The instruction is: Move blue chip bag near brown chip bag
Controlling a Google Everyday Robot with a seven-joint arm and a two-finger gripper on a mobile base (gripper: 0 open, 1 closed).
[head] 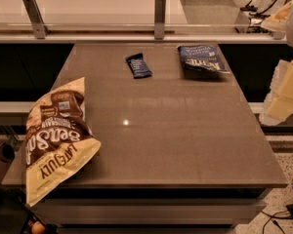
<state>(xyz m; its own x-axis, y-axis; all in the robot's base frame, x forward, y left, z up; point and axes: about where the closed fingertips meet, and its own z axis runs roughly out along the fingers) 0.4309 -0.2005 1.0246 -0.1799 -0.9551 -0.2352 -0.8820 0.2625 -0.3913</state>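
Camera view, single frame.

- Table (176,130): smooth grey-brown slab, glossy, with faint light reflections.
- Blue chip bag (202,57): lies flat at the far right of the table, close to the far edge. Crinkly dark navy foil with white lettering. The lettering reads upside down from this side, so the bag's top end faces the near edge. The outline spreads wider left-to-right than far-to-near and is skewed a little. The view is foreshortened there, so the true long axis cannot be told.
- Brown chip bag (58,140): on the near left corner, puffy, the largest bag. It has a brown centre with big white letters and cream-yellow ends. Its long axis runs from far-right to near-left, and the "LATE JULY" end hangs past the table's edge. It is well apart from the blue chip bag, across the table's diagonal.
- Bar wrapper (138,65): small, narrow, dark blue. It lies between the two bags at the far middle, left of the blue chip bag and not touching it.
- Gripper (282,99): a pale, blurred cream-white form at the right edge of the view, beyond the table's right side. It is to the right of and nearer than the blue chip bag, clear of it, touching nothing. Released or clenched: released.
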